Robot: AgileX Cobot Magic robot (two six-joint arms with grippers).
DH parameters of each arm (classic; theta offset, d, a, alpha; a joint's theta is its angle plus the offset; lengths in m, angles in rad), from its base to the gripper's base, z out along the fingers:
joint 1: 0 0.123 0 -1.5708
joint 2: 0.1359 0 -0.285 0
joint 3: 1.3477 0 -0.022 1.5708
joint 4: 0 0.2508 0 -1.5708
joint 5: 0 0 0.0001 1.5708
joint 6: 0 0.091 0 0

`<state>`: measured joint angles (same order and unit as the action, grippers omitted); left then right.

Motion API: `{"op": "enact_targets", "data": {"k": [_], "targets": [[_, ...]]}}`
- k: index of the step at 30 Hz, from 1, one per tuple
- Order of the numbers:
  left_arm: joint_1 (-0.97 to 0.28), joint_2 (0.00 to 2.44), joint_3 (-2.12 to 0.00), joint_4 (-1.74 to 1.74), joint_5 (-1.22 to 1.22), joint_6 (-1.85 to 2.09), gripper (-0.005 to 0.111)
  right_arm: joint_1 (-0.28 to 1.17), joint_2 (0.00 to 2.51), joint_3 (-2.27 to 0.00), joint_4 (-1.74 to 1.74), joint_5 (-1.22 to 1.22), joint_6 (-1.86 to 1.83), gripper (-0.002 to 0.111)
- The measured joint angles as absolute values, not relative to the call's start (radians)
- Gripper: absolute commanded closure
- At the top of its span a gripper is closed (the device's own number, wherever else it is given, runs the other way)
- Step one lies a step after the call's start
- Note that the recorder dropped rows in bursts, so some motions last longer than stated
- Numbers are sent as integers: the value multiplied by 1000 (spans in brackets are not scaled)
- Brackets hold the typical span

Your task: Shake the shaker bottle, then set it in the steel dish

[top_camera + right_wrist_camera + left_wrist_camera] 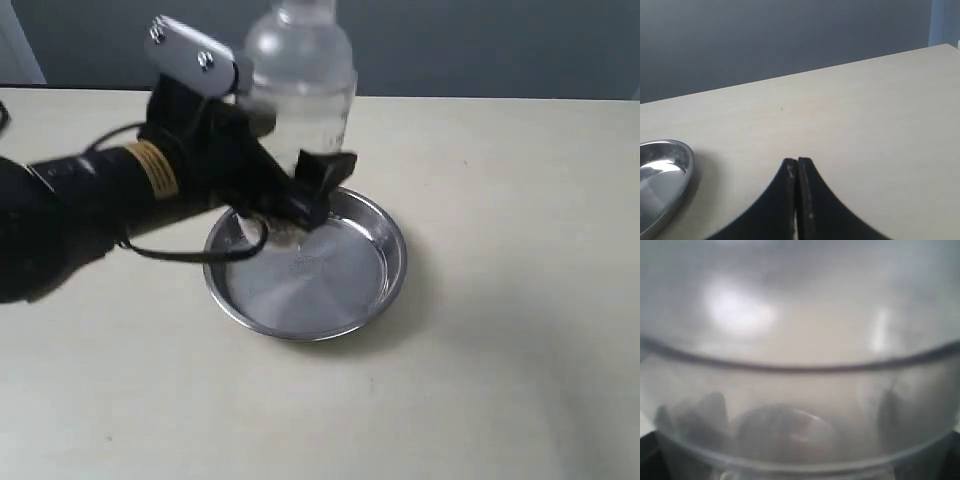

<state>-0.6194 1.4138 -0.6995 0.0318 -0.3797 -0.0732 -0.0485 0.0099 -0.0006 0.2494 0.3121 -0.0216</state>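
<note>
The shaker bottle (300, 85) stood upright, cap skyward, clenched in the left gripper (318, 188) over the steel dish (335, 292); the right gripper (797, 172) sat closed.

We see the shaker bottle (300, 90) clear and colourless, with a frosted whitish upper part; in the left wrist view it is milky grey with one darker line across. The steel dish (393, 262) is shiny silver with grey and white reflections. The left tool (300, 150) is black. Its arm (80, 190) is black too, with a yellow band (152, 168) and a silver plate (190, 50). The right tool (797, 172) is also black. The counter (500, 350) is pale cream and the far wall (480, 40) is dark grey-blue.
</note>
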Motion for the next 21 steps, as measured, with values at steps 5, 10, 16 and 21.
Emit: {"op": "enact_targets", "data": {"k": [5, 10, 16, 21], "targets": [[-629, 1266, -784, 164, -427, -99, 106, -48, 10, -1, 249, 312, -22, 109], [-629, 1468, -631, 140, -477, -213, 106, -48, 10, -1, 249, 312, -22, 109], [-648, 1316, -842, 265, -421, -161, 106, -48, 10, -1, 249, 312, -22, 109], [-631, 1494, -726, 161, -482, -203, 106, -48, 10, -1, 249, 312, -22, 109]]}}
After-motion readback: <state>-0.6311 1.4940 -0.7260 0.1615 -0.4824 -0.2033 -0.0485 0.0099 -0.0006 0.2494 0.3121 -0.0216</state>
